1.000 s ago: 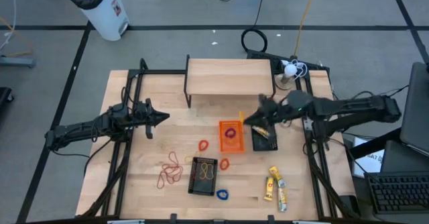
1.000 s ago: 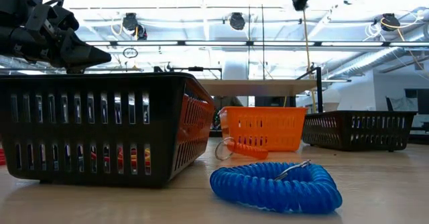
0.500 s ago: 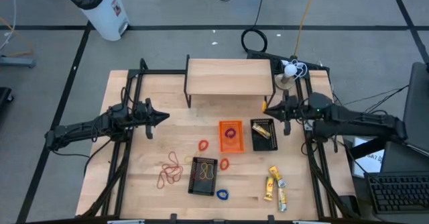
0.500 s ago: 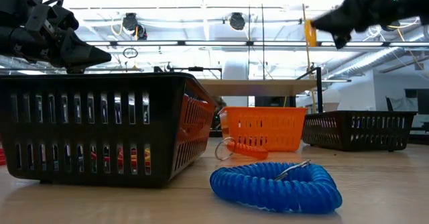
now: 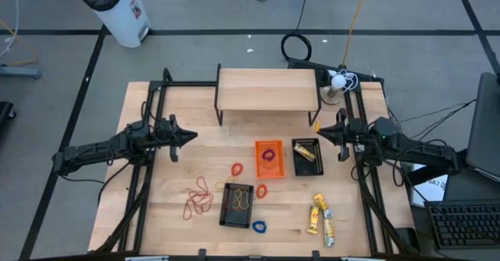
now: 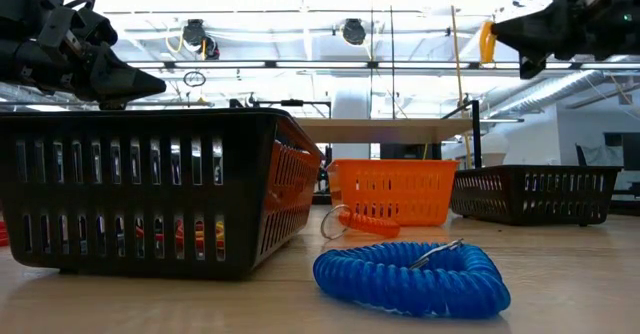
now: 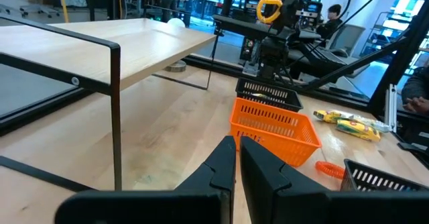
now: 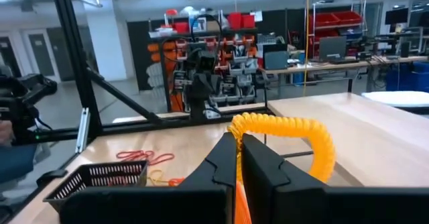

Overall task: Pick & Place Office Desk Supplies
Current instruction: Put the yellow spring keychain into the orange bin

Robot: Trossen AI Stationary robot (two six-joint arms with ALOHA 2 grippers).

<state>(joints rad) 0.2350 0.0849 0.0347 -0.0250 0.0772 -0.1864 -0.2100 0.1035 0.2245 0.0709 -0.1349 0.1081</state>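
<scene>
My right gripper [image 5: 319, 129] hangs level over the table's right part, beside the right black basket [image 5: 308, 157], shut on a yellow coil ring [image 8: 288, 127], also seen as the yellow coil ring [image 6: 487, 42] in the low view. My left gripper [image 5: 190, 137] waits shut and empty at the table's left. On the table lie rubber-band loops [image 5: 199, 198], two orange rings [image 5: 237, 169], a blue coil ring [image 5: 258, 227] and yellow packets [image 5: 321, 215]. My right gripper pinches one side of the yellow coil ring [image 8: 249, 121] between its two fingers. The fingers lie level and point toward the table's left. The ring stands on edge at the fingertips, lifted clear of the table and baskets.
An orange basket [image 5: 268, 159] stands mid-table and a second black basket [image 5: 237, 205] nearer the front edge. A raised wooden shelf [image 5: 268, 89] spans the far side. Black frame rails [image 5: 148, 167] run along both sides.
My right gripper has drawn back from over the orange basket toward the table's right edge and sunk lower, tipping up toward level, with the yellow coil ring still in its shut fingers.
</scene>
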